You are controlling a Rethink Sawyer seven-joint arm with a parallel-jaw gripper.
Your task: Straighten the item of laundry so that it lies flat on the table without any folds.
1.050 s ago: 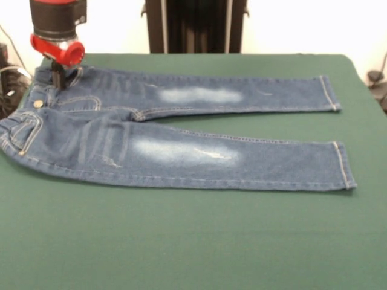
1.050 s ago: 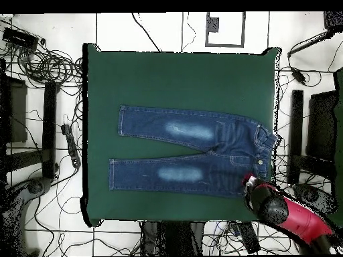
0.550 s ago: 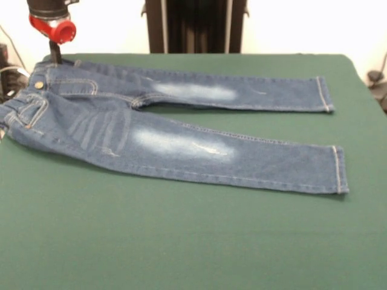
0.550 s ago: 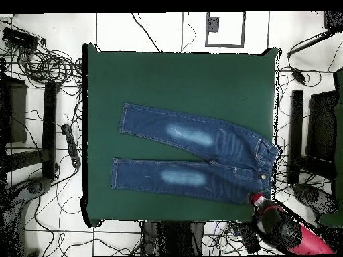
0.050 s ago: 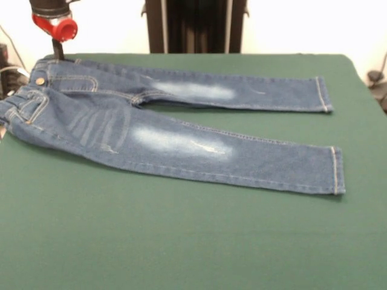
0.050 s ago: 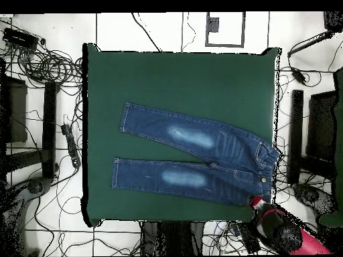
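Note:
The item of laundry (image 5: 121, 121), small blue denim jeans with whitish thigh patches, lies spread on the green table (image 5: 181, 241), waistband at the left and legs running right. The near leg slants toward the front; both legs look flat. My gripper (image 5: 57, 54) stands at the far left corner of the waistband, its dark fingers pinched together on the denim under a red ring. Seen from overhead, the gripper (image 6: 255, 200) is at the lower right corner of the jeans (image 6: 201, 157), close to the table (image 6: 181, 80) edge.
The waistband reaches the table's left edge in the front view. Cables (image 6: 47, 67) and black stands (image 6: 295, 134) crowd the floor around the table. Bare green cloth stretches in front of the jeans (image 5: 193, 254).
My gripper has moved toward the table's far corner, dragging the waistband with it. The jeans slid after it and the legs now slant; little has changed in the last half second.

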